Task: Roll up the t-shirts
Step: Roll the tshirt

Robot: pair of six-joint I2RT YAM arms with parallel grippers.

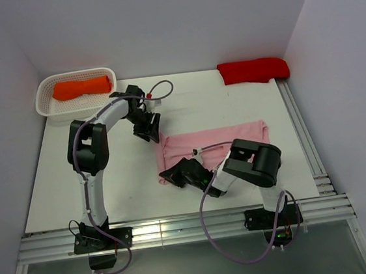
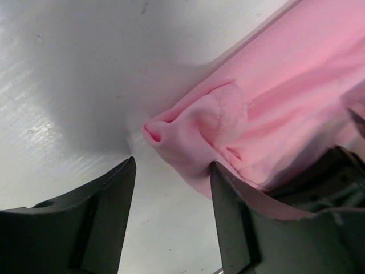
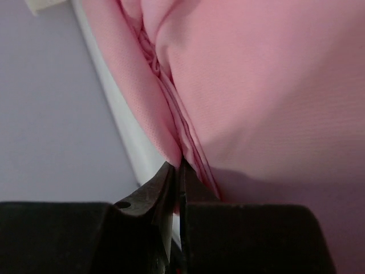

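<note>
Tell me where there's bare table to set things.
Free: far strip between the basket and the red shirt; near patch between the left arm and the pink shirt. Crowded: left tool and right tool at its left edge.

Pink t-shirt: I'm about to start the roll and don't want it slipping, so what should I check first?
1. Right gripper shut on the pink t-shirt at its near left corner: ok.
2. Left gripper gripping the far left corner: not ok; jaws open, corner just ahead of them.
3. Shirt folded into a flat strip: ok.
4. Orange t-shirt in its basket and red t-shirt away from the roll path: ok.
5. How many cloth layers the right gripper holds: cannot tell.
</note>
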